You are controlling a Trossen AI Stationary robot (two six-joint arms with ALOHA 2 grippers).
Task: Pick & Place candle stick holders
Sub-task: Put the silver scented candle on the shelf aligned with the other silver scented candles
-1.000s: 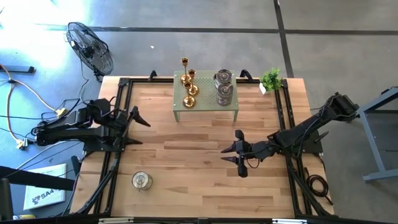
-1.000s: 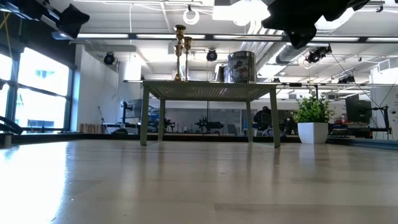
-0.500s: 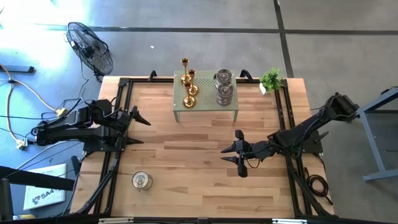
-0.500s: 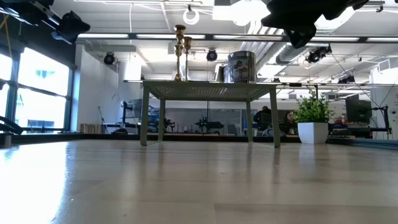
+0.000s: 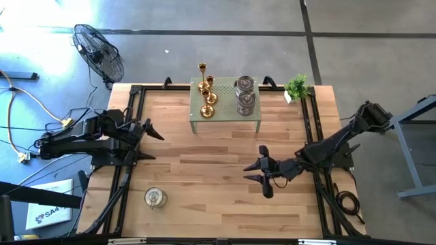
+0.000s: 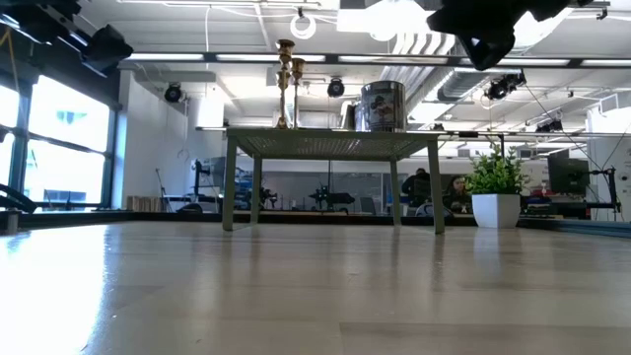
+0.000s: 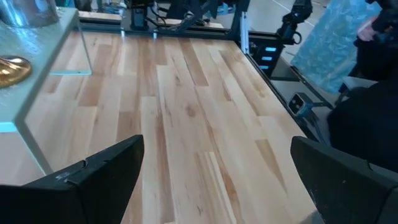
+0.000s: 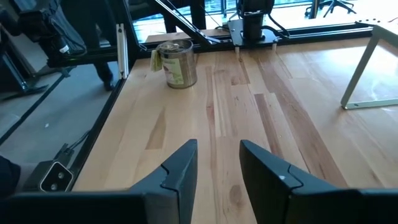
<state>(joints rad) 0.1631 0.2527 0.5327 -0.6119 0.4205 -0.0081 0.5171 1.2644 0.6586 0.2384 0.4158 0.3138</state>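
A small stand (image 5: 225,119) is at the far middle of the tabletop (image 5: 204,197). On its left part three candle holders (image 5: 207,95) stand close together, on its right part two jars (image 5: 244,95), one behind the other. A potted plant (image 5: 297,87) is right of the stand, at the far right corner. One jar (image 5: 155,198) stands alone near the front left corner. The left hand (image 5: 148,139) is above the left edge, the right hand (image 5: 263,171) right of the centre

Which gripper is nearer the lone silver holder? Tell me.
Left. The left gripper hangs just above-left of the silver holder in the high view; the right gripper hangs far across the table, mid-right.
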